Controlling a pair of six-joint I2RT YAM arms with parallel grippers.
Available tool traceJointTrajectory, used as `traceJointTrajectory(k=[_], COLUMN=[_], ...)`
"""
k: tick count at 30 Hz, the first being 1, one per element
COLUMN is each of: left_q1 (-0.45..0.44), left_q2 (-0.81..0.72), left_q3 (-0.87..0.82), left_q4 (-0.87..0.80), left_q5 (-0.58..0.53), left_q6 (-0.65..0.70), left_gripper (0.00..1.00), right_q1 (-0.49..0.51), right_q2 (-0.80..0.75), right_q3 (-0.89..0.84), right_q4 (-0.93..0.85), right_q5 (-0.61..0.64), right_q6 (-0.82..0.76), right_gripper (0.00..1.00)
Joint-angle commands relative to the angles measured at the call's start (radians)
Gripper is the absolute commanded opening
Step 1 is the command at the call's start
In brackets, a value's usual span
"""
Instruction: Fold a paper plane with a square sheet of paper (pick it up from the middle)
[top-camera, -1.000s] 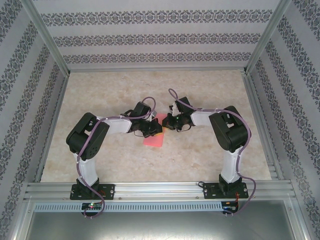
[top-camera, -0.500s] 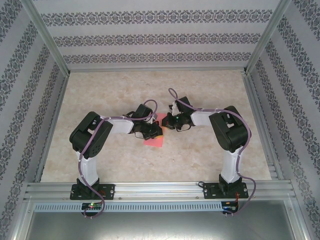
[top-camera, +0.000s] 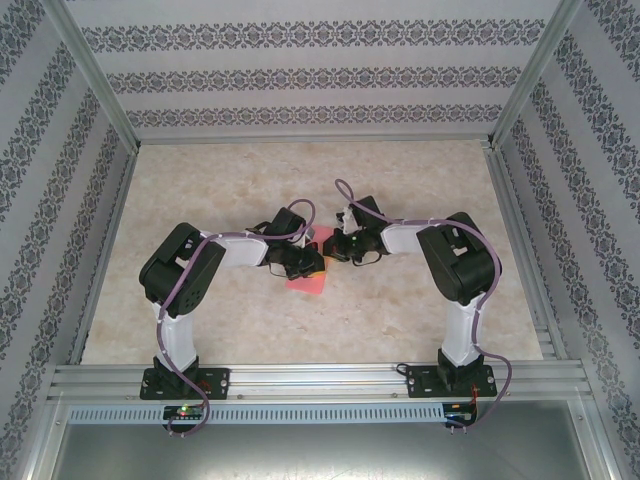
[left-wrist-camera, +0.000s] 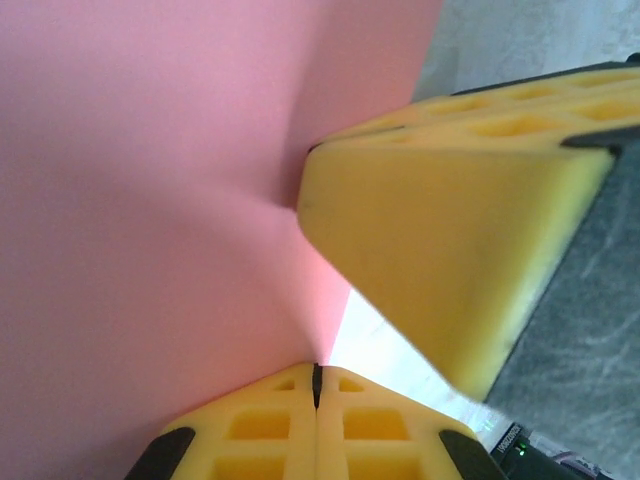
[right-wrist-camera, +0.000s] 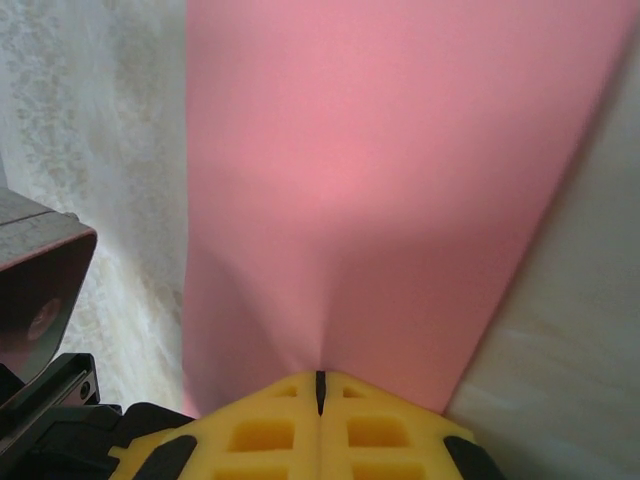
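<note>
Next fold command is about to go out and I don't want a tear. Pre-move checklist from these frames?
1. Left gripper shut on the sheet: ok, paper pinched at the fingertips.
2. Right gripper shut on the sheet: ok.
3. Sheet smooth between the two grips: not ok, it puckers beside the right gripper's fingers in the left wrist view.
4. Grippers apart from each other: cannot tell, they sit very close.
5. Sheet lifted off the table: cannot tell.
</note>
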Motion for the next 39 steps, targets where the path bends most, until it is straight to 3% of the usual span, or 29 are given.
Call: traceJointTrajectory(k=[1, 14, 24, 33, 39], left_q1=[-0.013, -0.014, -0.014, -0.02, -0.022], left_q2=[0.043, 0.062, 0.069, 0.024, -0.013], left_q3=[-0.005, 0.012, -0.011, -0.105, -0.06], left_q4=[-0.155, -0.202, -0.085, 0.184, 0.164], left_q5=[-0.041, -0.026, -0.032, -0.055, -0.05], left_q6=[0.034, 0.054, 0.007, -0.207, -0.147], left_gripper=[0.0, 0.0, 0.0, 0.0, 0.01], right_q1=[-0.056, -0.161, -0.054, -0.027, -0.041], right_q2=[0.049, 0.131, -0.093, 0.009, 0.056], right_q3=[0.053, 0.281, 0.083, 0.081, 0.138], right_q4=[-0.013, -0.142, -0.131, -0.083, -0.142], right_q5=[0.059, 0.106, 0.064, 0.039, 0.042], right_q6=[-0.016, -0.062, -0.066, -0.031, -0.075], right_gripper=[0.0, 0.0, 0.0, 0.0, 0.0])
